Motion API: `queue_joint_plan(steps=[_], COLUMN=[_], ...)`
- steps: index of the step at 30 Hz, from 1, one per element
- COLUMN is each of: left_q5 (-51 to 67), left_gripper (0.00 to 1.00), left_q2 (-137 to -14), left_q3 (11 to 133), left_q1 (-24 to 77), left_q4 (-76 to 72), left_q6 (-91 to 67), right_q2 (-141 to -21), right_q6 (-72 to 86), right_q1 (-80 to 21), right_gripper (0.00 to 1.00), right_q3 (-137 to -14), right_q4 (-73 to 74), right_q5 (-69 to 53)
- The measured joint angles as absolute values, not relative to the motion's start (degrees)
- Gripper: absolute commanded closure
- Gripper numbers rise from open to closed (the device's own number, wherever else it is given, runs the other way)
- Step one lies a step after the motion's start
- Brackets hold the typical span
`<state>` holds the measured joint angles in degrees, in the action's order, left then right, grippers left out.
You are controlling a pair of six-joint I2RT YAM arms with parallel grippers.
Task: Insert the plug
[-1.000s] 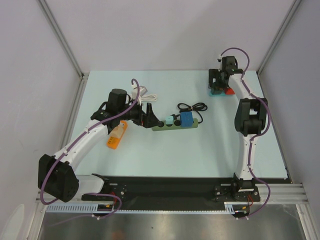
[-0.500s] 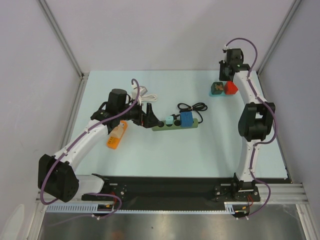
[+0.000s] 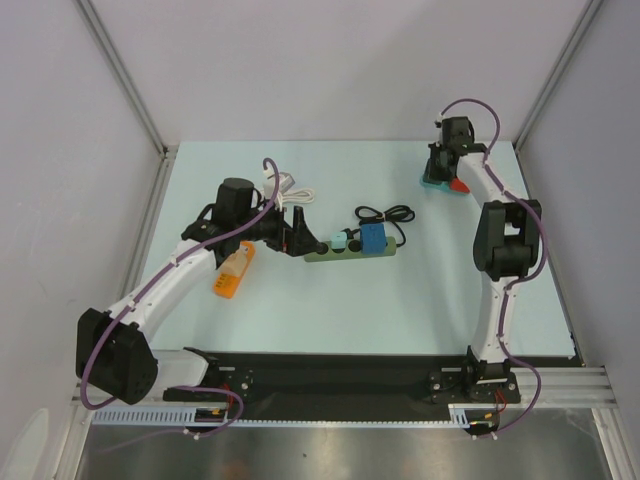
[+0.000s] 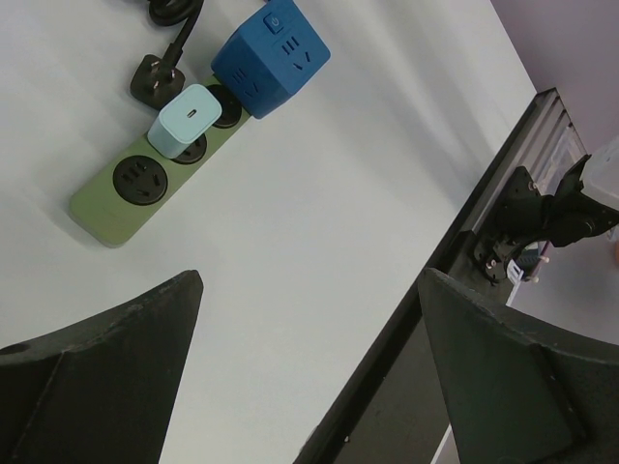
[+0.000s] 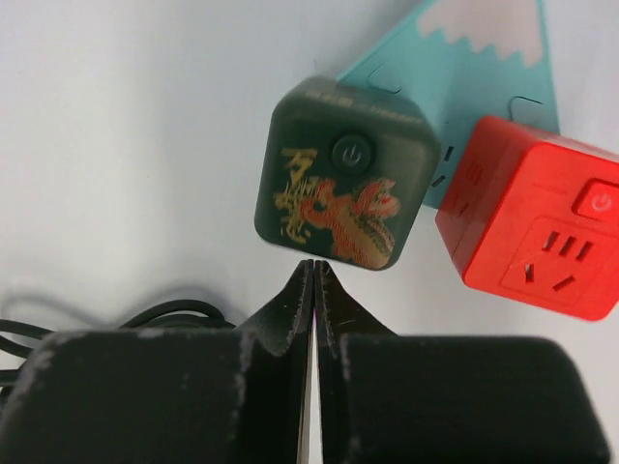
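Note:
A green power strip (image 3: 350, 253) (image 4: 133, 198) lies mid-table with a light blue charger (image 3: 340, 240) (image 4: 184, 118) and a blue cube plug (image 3: 373, 238) (image 4: 269, 58) seated in it. My left gripper (image 3: 298, 235) (image 4: 309, 280) hangs open just left of the strip, holding nothing. At the back right, a dark cube plug (image 5: 343, 174) with a dragon print and a red cube plug (image 5: 532, 232) (image 3: 458, 184) rest on a teal power strip. My right gripper (image 3: 440, 165) (image 5: 314, 266) is shut and empty, its tips at the dark cube's near edge.
An orange object (image 3: 232, 272) lies under the left arm's forearm. A coiled white cable (image 3: 295, 195) sits behind the left gripper. The strip's black cord (image 3: 385, 213) and its plug (image 4: 150, 72) lie behind the strip. Walls enclose the table at the back and sides.
The right gripper's jaws have gone from open to shut. It drew back from the cubes toward the rear wall, then returned over the dark cube. The left arm has not moved.

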<state>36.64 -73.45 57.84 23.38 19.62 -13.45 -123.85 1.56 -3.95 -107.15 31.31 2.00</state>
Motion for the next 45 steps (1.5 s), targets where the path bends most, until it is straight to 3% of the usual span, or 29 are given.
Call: queue_joint_plan(steps=[7,13,14,16,17,19,20,25,31,45], left_q5=[36.7,36.6,36.6,36.2,36.1,36.1,36.1,35.9,35.3,32.8], left_gripper=[0.00,0.00,0.00,0.00,0.00,0.00,0.00,0.00,0.00,0.00], left_q2=[-73.5,-73.5,-73.5,-73.5,-73.5,-73.5,-73.4,-69.5,-58.6,-41.9], left_q3=[57.8,57.8,57.9,58.3,58.8,60.9,62.1,67.4,69.9,62.5], left_q1=[23.4,23.4,23.3,23.3,23.3,23.3,23.3,23.3,23.3,23.2], left_q4=[19.6,19.6,19.6,20.3,20.9,22.0,22.2,22.0,21.1,20.0], left_q6=[-13.5,-13.5,-13.4,-13.4,-13.4,-13.5,-13.5,-14.5,-14.7,-18.2], right_q2=[-123.9,-120.7,-119.1,-114.3,-110.8,-103.8,-99.7,-79.6,-65.1,-46.3], right_q6=[1.5,2.7,3.4,5.1,5.9,7.5,8.7,14.7,22.3,27.4], right_q1=[-3.6,-3.9,-4.2,-5.1,-5.9,-7.7,-8.8,-15.0,-17.4,-17.4], right_gripper=[0.96,0.82,0.71,0.58,0.43,0.27,0.00,0.00,0.00,0.00], right_q3=[-106.7,-107.5,-107.4,-105.5,-103.4,-99.3,-96.8,-86.1,-78.7,-68.2], right_q4=[31.6,34.6,35.5,36.1,35.6,36.0,35.9,34.3,32.7,37.4], right_q5=[2.1,2.0,1.8,0.4,-0.3,-1.8,-2.8,-9.6,-12.1,-11.3])
